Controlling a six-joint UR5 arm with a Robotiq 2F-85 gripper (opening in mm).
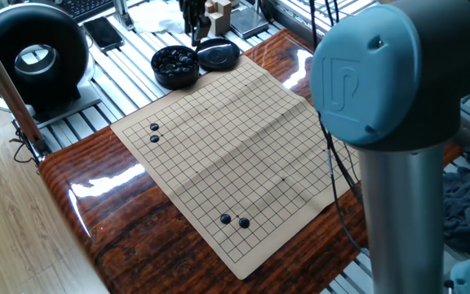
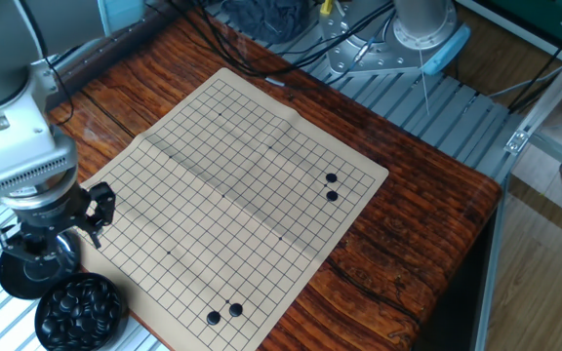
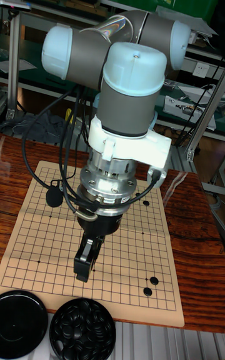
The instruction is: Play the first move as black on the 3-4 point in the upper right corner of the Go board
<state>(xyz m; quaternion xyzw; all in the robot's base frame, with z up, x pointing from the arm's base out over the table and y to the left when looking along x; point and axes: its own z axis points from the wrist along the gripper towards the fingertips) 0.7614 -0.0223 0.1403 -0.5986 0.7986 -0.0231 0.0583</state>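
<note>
The gripper (image 3: 83,264) is being held high over the near edge of the Go board (image 2: 232,185), just beside the open bowl of black stones (image 2: 80,309) and its separate lid (image 1: 218,54). Whether the fingers (image 2: 100,207) are spread, pressed together or pinching a stone cannot be told: in the tall fixed view they are being seen edge-on as one dark block, and no stone is being shown between them.

Judged from this pose, the step in hand is the carrying of a stone from the bowl to the board, or the pick itself. It is best done by the fingers being kept vertical, the stone being lowered squarely onto the crossing, and the release being made only once the stone is resting on the paper-like board, so that nothing is slid.

Four black stones are already lying on the board in two pairs, one pair (image 2: 331,186) and another pair (image 2: 223,314), both well apart from the gripper. The target 3-4 point, in the corner reckoned as upper right, cannot be singled out with certainty from these views. Each stone is appearing small, round, glossy and black, about one grid square wide. The board is lying flat on the dark wooden bench (image 2: 408,253).
</note>
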